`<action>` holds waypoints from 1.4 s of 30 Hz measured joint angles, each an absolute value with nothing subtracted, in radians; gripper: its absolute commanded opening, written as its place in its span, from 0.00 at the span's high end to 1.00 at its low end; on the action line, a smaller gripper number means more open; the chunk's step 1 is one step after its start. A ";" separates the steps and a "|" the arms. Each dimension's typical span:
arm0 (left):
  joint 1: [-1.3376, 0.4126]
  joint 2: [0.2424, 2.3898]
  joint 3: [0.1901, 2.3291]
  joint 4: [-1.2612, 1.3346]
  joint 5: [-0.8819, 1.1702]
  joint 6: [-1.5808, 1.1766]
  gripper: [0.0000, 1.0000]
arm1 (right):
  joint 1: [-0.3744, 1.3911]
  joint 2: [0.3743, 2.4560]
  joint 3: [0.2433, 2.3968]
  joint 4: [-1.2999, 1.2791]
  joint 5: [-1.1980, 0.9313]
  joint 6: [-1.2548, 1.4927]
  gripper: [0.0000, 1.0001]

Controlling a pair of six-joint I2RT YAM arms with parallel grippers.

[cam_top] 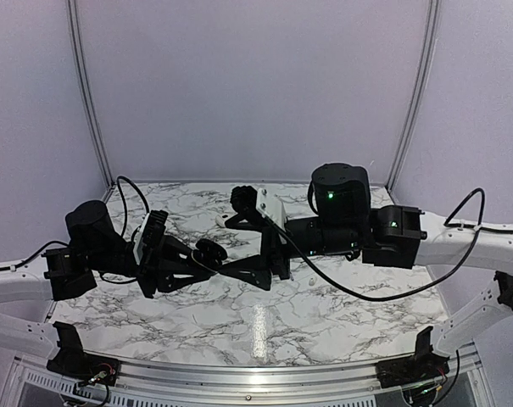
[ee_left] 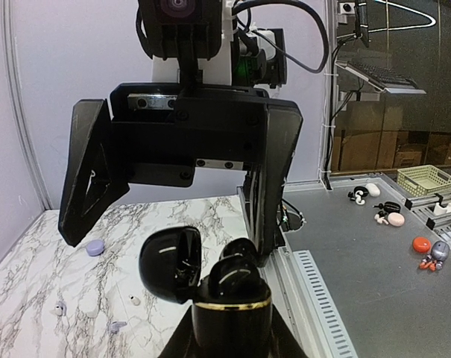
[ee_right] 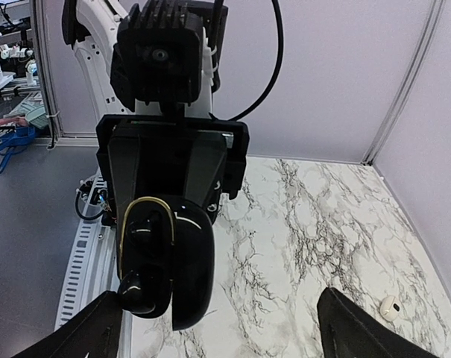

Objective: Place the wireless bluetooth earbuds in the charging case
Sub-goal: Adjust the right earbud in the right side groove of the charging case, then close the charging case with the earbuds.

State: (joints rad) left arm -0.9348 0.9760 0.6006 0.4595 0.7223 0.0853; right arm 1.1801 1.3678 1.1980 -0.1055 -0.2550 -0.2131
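- Left gripper [ee_left: 231, 340] is clamping the body of the black charging case [ee_left: 229, 312], with the fingers closed against its sides low in the left wrist view.
- The case is being held up off the marble table [cam_top: 239, 331], roughly midway between the two arms.
- Its lid [ee_left: 170, 261] is standing open and tipping to one side, and a gold rim is showing around the mouth.
- A glossy black rounded piece [ee_left: 237, 261] is sitting at the case mouth. I cannot tell whether it is a bud that is fully seated.
- Right gripper [ee_right: 221, 330] is facing the case head-on with its jaws spread wide and is gripping nothing. Its fingers are flanking the case without touching it.
- Loose earbuds are lying on the marble, well apart from the case:
  - a white earbud [ee_right: 390, 306] is lying toward the back of the table, left of centre
  - a pale lilac earbud [ee_left: 59, 307], a small white bud [ee_left: 135, 300] and another lilac bud [ee_left: 117, 326] are lying below and behind the held case in the left wrist view
- A small lilac rounded case [ee_left: 95, 247] is resting farther back on the table, closed, near the back wall.
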 measured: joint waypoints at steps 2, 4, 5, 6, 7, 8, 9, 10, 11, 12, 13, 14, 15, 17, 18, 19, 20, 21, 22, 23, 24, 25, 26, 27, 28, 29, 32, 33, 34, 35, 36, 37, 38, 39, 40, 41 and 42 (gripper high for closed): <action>-0.934 0.976 0.600 0.459 0.716 0.085 1.00 | 1.173 1.370 1.198 -0.105 -0.263 -0.207 0.09; -0.934 0.976 0.600 0.460 0.709 0.085 1.00 | 1.163 1.371 1.198 -0.105 -0.277 -0.200 0.10; -0.934 0.976 0.600 0.460 0.705 0.085 1.00 | 1.159 1.372 1.198 -0.106 -0.284 -0.197 0.09; -0.933 0.976 0.600 0.460 0.702 0.085 1.00 | 1.155 1.373 1.198 -0.106 -0.289 -0.194 0.10; -0.933 0.976 0.600 0.460 0.699 0.085 1.00 | 1.153 1.375 1.198 -0.106 -0.295 -0.191 0.10; -0.933 0.976 0.600 0.460 0.698 0.085 1.00 | 1.150 1.377 1.198 -0.106 -0.301 -0.188 0.10; -0.933 0.976 0.599 0.459 0.698 0.085 1.00 | 1.148 1.379 1.198 -0.106 -0.306 -0.186 0.10; -0.933 0.976 0.598 0.459 0.698 0.085 1.00 | 1.147 1.383 1.198 -0.105 -0.312 -0.184 0.10; -0.933 0.976 0.598 0.459 0.698 0.085 1.00 | 1.146 1.386 1.198 -0.106 -0.316 -0.183 0.10; -0.933 0.976 0.598 0.459 0.699 0.085 1.00 | 1.145 1.391 1.198 -0.106 -0.319 -0.182 0.10; -0.933 0.976 0.598 0.459 0.700 0.086 1.00 | 1.145 1.398 1.198 -0.107 -0.323 -0.180 0.10; -0.933 0.976 0.598 0.459 0.701 0.086 1.00 | 1.145 1.403 1.198 -0.107 -0.328 -0.179 0.10; -0.933 0.977 0.598 0.459 0.702 0.086 1.00 | 1.145 1.409 1.198 -0.107 -0.331 -0.176 0.10; -0.933 0.977 0.598 0.459 0.707 0.086 1.00 | 1.144 1.419 1.198 -0.107 -0.339 -0.171 0.10; -0.933 0.978 0.598 0.459 0.707 0.086 1.00 | 1.143 1.423 1.198 -0.107 -0.342 -0.168 0.10; -0.933 0.978 0.598 0.459 0.708 0.086 1.00 | 1.141 1.427 1.198 -0.107 -0.349 -0.164 0.10; -0.933 0.978 0.598 0.459 0.709 0.086 1.00 | 1.138 1.430 1.198 -0.106 -0.357 -0.160 0.10; -0.933 0.978 0.598 0.459 0.709 0.086 1.00 | 1.134 1.431 1.198 -0.106 -0.368 -0.156 0.10; -0.933 0.978 0.598 0.460 0.709 0.086 1.00 | 1.130 1.432 1.198 -0.106 -0.377 -0.154 0.09; -0.933 0.978 0.598 0.461 0.709 0.087 1.00 | 1.127 1.432 1.198 -0.106 -0.385 -0.153 0.09; -0.933 0.978 0.598 0.463 0.709 0.087 1.00 | 1.123 1.432 1.198 -0.107 -0.393 -0.153 0.09; -0.933 0.978 0.598 0.464 0.710 0.088 1.00 | 1.121 1.432 1.198 -0.106 -0.401 -0.154 0.09; -0.933 0.978 0.598 0.465 0.710 0.088 1.00 | 1.121 1.432 1.198 -0.106 -0.409 -0.154 0.09; -0.933 0.978 0.598 0.466 0.710 0.089 1.00 | 1.120 1.432 1.198 -0.106 -0.415 -0.154 0.10; -0.933 0.977 0.598 0.466 0.713 0.089 1.00 | 1.118 1.432 1.198 -0.106 -0.424 -0.155 0.10; -0.933 0.977 0.598 0.466 0.714 0.089 1.00 | 1.117 1.430 1.198 -0.106 -0.432 -0.157 0.10; -0.933 0.975 0.598 0.466 0.711 0.089 1.00 | 1.115 1.411 1.186 -0.097 -0.445 -0.169 0.10; -0.933 0.974 0.598 0.466 0.706 0.088 1.00 | 1.114 1.394 1.174 -0.089 -0.448 -0.175 0.10; -0.933 0.973 0.598 0.466 0.703 0.088 1.00 | 1.114 1.377 1.163 -0.084 -0.450 -0.183 0.11; -0.933 0.972 0.598 0.467 0.696 0.084 1.00 | 1.114 1.365 1.158 -0.083 -0.453 -0.190 0.11; -0.933 0.972 0.598 0.469 0.690 0.076 1.00 | 1.114 1.354 1.157 -0.081 -0.456 -0.200 0.11; -0.933 0.972 0.598 0.471 0.685 0.070 1.00 | 1.114 1.349 1.157 -0.070 -0.459 -0.211 0.12; -0.933 0.973 0.598 0.474 0.679 0.063 1.00 | 1.114 1.349 1.159 -0.061 -0.463 -0.220 0.12; -0.933 0.974 0.598 0.478 0.671 0.054 1.00 | 1.114 1.350 1.161 -0.055 -0.465 -0.229 0.12; -0.933 0.975 0.598 0.483 0.663 0.047 1.00 | 1.113 1.352 1.163 -0.052 -0.467 -0.236 0.13; -0.933 0.976 0.598 0.489 0.654 0.040 1.00 | 1.113 1.356 1.165 -0.047 -0.469 -0.242 0.13; -0.933 0.978 0.598 0.492 0.647 0.035 1.00 | 1.113 1.363 1.170 -0.044 -0.471 -0.249 0.14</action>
State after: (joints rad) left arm -0.9329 0.9775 0.5976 0.4923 0.6472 0.0353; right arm 1.1130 1.3628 1.1698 -0.0444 -0.4709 -0.2489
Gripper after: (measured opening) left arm 0.251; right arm 0.875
